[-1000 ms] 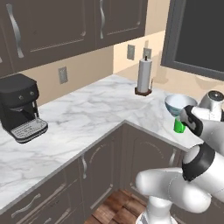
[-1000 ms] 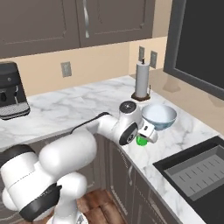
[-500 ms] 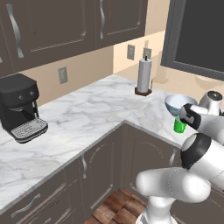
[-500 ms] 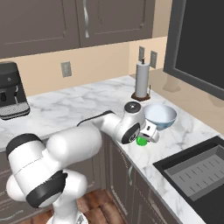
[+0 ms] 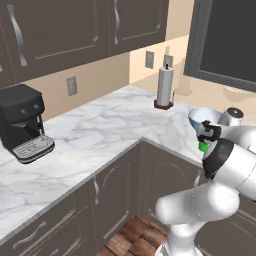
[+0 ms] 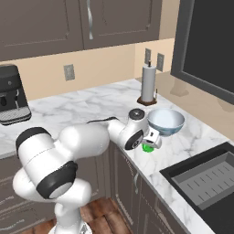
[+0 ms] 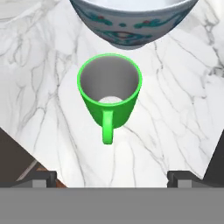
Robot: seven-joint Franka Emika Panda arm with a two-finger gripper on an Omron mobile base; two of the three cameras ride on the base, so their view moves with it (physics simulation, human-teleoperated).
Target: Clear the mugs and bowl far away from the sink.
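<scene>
While fingers (image 7: 112,177) spread wide, green mug (image 7: 110,94) upright betw. tips, untouched, bowl (image 7: 131,19) just beyond

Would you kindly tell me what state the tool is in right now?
Tool: open, holding nothing, poised above the green mug.

Arm — reaching forward and low, elbow bent. Gripper (image 7: 112,177) — pointing downward, jaws spread wide, nothing between the fingertips (image 7: 41,178).
</scene>
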